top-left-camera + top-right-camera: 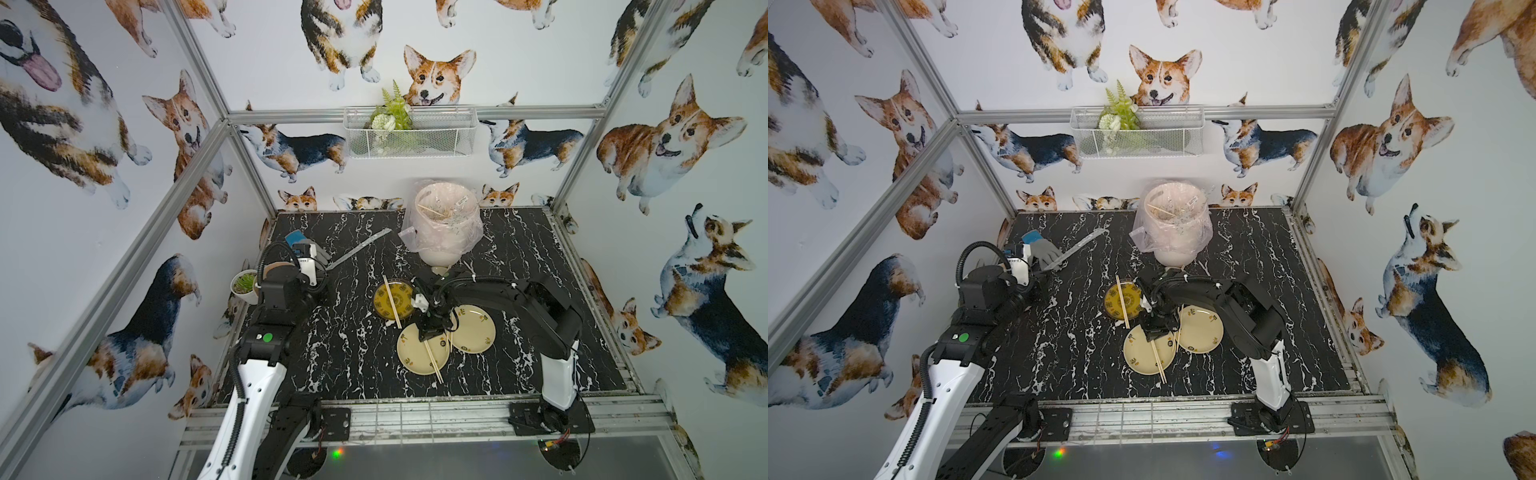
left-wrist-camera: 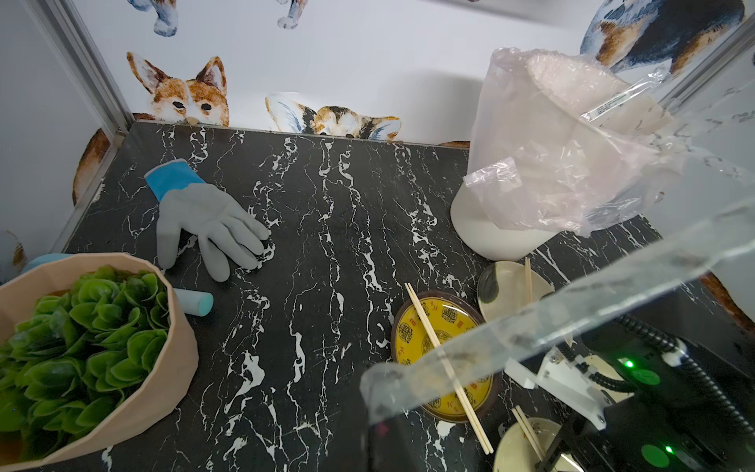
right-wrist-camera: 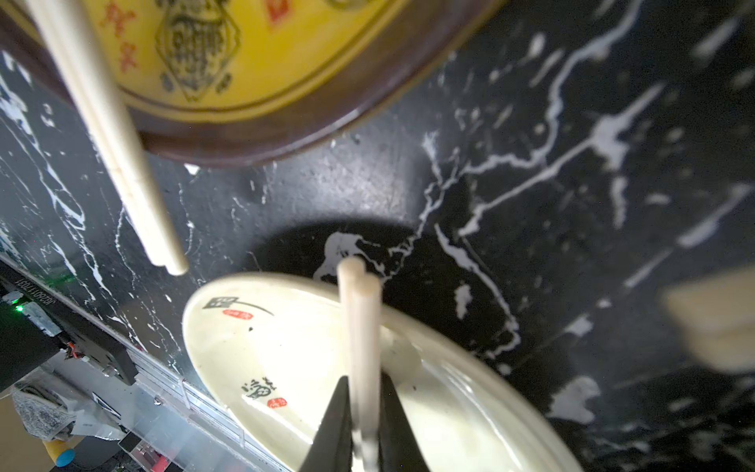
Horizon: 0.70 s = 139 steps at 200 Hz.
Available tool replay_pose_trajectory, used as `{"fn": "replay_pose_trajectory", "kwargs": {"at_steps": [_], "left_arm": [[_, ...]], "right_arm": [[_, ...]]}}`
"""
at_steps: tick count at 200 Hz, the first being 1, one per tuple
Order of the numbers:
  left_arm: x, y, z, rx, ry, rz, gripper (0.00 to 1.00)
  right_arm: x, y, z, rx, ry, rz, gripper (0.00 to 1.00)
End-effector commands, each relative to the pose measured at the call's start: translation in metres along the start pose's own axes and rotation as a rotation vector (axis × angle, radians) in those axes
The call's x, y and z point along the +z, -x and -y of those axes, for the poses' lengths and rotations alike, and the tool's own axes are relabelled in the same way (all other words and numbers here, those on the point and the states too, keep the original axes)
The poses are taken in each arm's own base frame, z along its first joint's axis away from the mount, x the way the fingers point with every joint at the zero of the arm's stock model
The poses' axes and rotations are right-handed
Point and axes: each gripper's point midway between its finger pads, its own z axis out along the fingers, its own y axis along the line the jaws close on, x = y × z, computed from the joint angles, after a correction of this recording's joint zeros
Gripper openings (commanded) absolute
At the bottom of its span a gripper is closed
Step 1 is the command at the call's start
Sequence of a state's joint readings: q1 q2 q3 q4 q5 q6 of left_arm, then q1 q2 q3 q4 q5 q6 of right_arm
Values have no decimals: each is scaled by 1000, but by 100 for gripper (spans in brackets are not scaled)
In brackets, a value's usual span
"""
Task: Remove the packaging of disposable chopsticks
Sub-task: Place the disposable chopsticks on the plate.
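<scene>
Right wrist view puts us nearest the work. The right gripper (image 3: 365,382) points down over the front cream plate (image 3: 261,351), its jaws close on either side of the disposable chopsticks (image 3: 361,323), whose tip pokes past the plate rim. Whether the jaws pinch the pair or only flank it, we cannot tell. We judge the plate to be where bare sticks are laid, since another pair (image 1: 391,301) lies across the yellow plate (image 1: 402,307) just beyond. The right arm (image 1: 498,291) reaches in from its front base, elbow bent, forearm crossing above a second cream plate (image 1: 478,336).

Farther back, the left gripper (image 1: 326,268) is pressed together on one end of the packaging (image 1: 361,247). It is an empty clear sleeve held off the table and slanting toward the lined bin (image 1: 440,249) at the rear, likely its destination. The left arm (image 1: 282,295) stands raised and stretched forward.
</scene>
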State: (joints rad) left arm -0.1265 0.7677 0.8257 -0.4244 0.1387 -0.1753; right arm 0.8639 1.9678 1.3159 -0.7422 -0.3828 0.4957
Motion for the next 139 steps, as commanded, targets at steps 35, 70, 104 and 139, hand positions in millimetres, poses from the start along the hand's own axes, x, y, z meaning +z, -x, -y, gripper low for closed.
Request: {"fn": "replay_pose_trajectory", "kwargs": {"at_steps": [35, 70, 104, 139], "left_arm": [[-1, 4, 0, 17, 2, 15, 0], [-1, 4, 0, 18, 2, 15, 0], [-1, 4, 0, 19, 3, 16, 0], [-1, 4, 0, 20, 3, 16, 0]], "right_arm": [[-2, -3, 5, 4, -32, -7, 18], [-6, -3, 4, 1, -35, 2, 19], [-12, -3, 3, 2, -38, 14, 24], [-19, -3, 0, -6, -28, 30, 28]]}}
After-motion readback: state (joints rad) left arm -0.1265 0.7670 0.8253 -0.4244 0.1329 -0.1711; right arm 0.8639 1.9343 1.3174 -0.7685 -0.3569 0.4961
